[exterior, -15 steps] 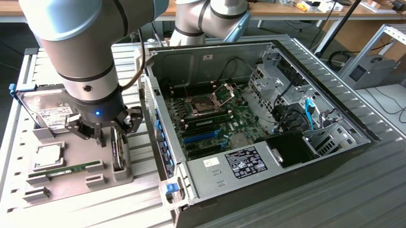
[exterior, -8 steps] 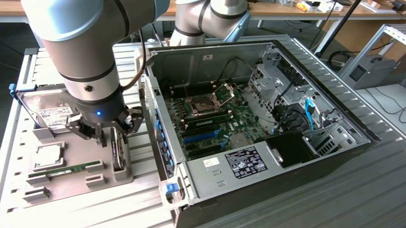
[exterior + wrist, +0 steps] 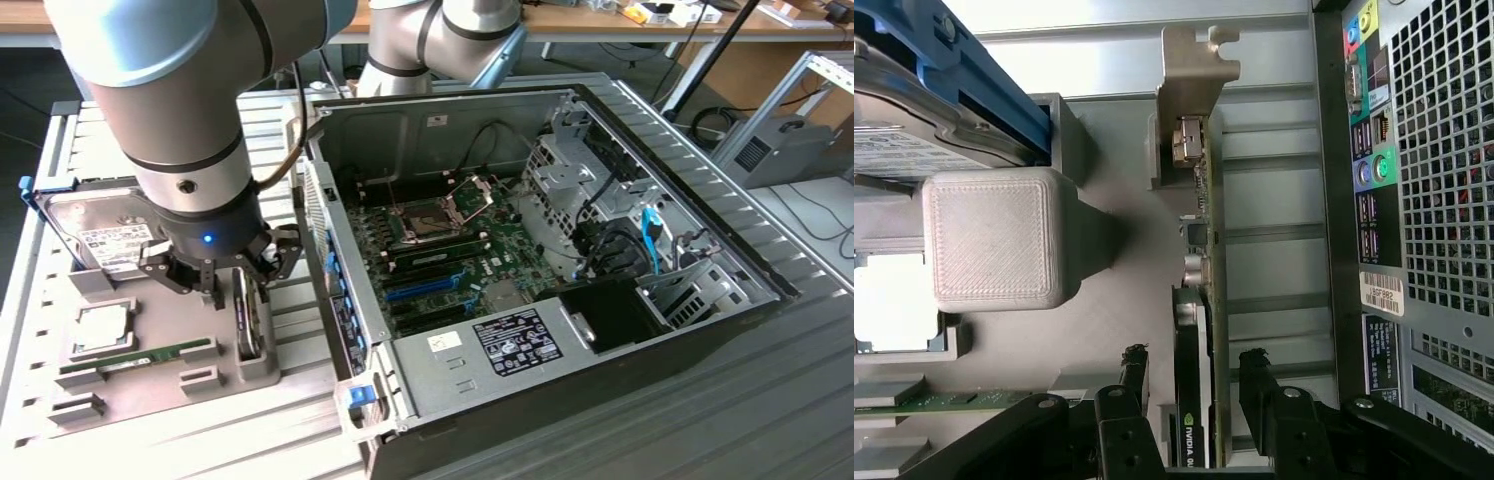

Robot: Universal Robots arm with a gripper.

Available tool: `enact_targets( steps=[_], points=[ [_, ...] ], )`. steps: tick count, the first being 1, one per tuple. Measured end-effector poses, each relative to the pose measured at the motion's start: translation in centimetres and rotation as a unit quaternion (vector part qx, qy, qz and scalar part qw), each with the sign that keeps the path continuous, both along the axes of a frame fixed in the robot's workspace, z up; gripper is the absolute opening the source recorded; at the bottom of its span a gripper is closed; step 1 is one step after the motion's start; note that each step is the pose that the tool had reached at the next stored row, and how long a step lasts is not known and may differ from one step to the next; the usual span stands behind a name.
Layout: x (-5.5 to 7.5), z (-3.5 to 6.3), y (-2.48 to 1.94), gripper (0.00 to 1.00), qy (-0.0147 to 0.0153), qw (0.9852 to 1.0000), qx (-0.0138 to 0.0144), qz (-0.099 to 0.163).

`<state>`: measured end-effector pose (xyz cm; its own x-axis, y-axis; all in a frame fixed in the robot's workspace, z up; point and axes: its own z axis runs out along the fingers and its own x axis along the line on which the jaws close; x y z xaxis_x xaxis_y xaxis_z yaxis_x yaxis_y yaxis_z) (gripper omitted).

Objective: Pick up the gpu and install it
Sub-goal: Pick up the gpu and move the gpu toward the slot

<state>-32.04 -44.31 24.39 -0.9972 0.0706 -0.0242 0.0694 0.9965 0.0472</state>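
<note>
You have a ribbed metal table [image 3: 801, 380]; directly on it sit a grey parts tray [image 3: 187, 320] and the open computer case [image 3: 400, 125], side by side.

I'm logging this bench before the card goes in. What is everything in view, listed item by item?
gpu: one, green board with silvery bracket, standing on edge in a tray slot
hard drive: one, silver with white label, on the tray beside the arm
processor chip: one, silvery, on the tray
memory stick: one, green, lying in the tray
tray: one, grey, at the exterior view's left
computer case: one, dark grey, side open, at the exterior view's right of the tray
motherboard: one, green, inside the case
table: one, grey, slatted, under everything
arm: one, grey, above the tray
tool: one, black, open, fingers on either side of the gpu
</note>
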Motion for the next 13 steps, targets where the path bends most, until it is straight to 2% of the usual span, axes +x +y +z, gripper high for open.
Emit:
enact_targets(
  steps=[1,2,6,7,8,9,10,13],
  points=[
    [0.0,0.0,0.0,0.48,0.0,1.0,0.0,0.0],
    [0.0,0.0,0.0,0.41,0.0,1.0,0.0,0.0],
    [0.0,0.0,0.0,0.41,0.0,1.0,0.0,0.0],
    [0.0,0.0,0.0,0.39,0.0,1.0,0.0,0.0],
    [0.0,0.0,0.0,0.33,0.0,1.0,0.0,0.0],
    [0.0,0.0,0.0,0.33,0.0,1.0,0.0,0.0],
    [0.0,0.0,0.0,0.27,0.0,1.0,0.0,0.0],
    [0.0,0.0,0.0,0.27,0.0,1.0,0.0,0.0]
  ],
)
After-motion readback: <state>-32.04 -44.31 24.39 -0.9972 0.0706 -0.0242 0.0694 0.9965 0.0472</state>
